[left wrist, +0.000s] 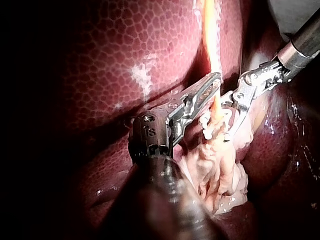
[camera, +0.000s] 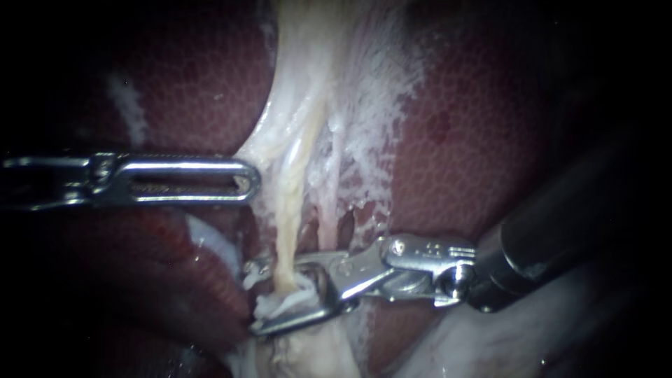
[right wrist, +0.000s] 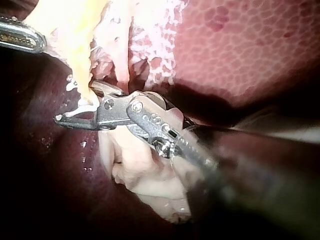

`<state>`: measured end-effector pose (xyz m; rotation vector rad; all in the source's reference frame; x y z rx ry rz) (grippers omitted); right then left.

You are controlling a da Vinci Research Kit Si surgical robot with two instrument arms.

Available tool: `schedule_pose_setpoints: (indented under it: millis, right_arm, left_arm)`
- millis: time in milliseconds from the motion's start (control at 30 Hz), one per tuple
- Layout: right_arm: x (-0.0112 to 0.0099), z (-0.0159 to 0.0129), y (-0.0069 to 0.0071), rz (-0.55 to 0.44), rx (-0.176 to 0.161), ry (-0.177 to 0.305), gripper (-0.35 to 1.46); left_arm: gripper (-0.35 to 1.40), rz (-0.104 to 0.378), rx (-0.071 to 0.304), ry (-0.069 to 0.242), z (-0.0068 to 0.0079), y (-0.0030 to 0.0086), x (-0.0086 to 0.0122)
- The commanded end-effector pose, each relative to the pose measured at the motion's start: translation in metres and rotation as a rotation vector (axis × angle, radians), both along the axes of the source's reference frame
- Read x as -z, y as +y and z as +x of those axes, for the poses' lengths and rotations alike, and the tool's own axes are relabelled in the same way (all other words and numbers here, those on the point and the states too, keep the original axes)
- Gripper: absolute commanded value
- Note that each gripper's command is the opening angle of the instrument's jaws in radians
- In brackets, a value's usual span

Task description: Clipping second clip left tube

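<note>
Because a clip has to close squarely across the left tube (camera: pixel 297 175), the right instrument (camera: pixel 273 297) reaches in crosswise to it. Its jaws stand apart with the yellowish tube running between them, one jaw on each side. A gap shows, so I judge the squeeze not yet made. Frayed white strands (camera: pixel 283 302) lie between the jaws beside the tube. Whether a clip sits loaded in the jaws I cannot tell, and no clip shows plainly on the tube.

The left instrument (camera: pixel 246 180) lies farther along the tube from the right jaws, its tip near the tube on the side away from the right shaft. Its slotted jaws lie together, the tip against the edge of the pale membrane (camera: pixel 364 91). It is likely placed there to keep that sheet drawn aside and the tube taut and exposed.

The liver (camera: pixel 476 140) on both sides of the right jaws is wet, mottled and soft-looking, and a pale lump of tissue (camera: pixel 308 353) bulges just under them. Room is tight. A thinner pinkish strand (camera: pixel 334 196) runs just beside the tube on the shaft side of the jaws, so they must take the tube alone, without catching that strand or the liver beyond their tips.
</note>
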<state>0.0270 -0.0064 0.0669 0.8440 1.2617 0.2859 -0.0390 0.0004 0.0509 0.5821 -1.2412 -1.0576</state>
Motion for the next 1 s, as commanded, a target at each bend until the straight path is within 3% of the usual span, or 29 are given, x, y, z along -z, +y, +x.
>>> schedule_pose_setpoints:
  millis: [33,167,300,433,567,1000]
  right_arm:
    - [-0.0001,-0.0001,0.0001,-0.002,0.000,0.000,0.52]
    - [-0.0003,-0.0002,0.0002,0.003,-0.005,-0.001,0.49]
    - [-0.0007,-0.0005,0.0006,-0.003,-0.016,-0.033,0.34]
    - [-0.0015,-0.0011,0.0013,-0.027,-0.040,-0.088,-0.13]
    - [-0.0023,-0.0015,0.0019,-0.030,-0.059,-0.104,-0.35]
    - [-0.0024,-0.0017,0.0019,-0.033,-0.064,-0.107,-0.35]
  left_arm:
    - [-0.35,0.000,0.000,0.000,0.0000,0.0000,0.0000]
    - [-0.35,0.000,0.001,0.001,-0.0001,-0.0001,-0.0001]
    - [-0.35,0.000,0.000,0.000,-0.0001,-0.0001,-0.0001]
    - [-0.35,-0.001,0.000,0.001,-0.0001,-0.0001,-0.0001]
    - [-0.35,-0.001,0.000,0.001,-0.0001,-0.0001,-0.0001]
    - [-0.35,-0.001,0.001,0.001,-0.0001,-0.0001,-0.0001]
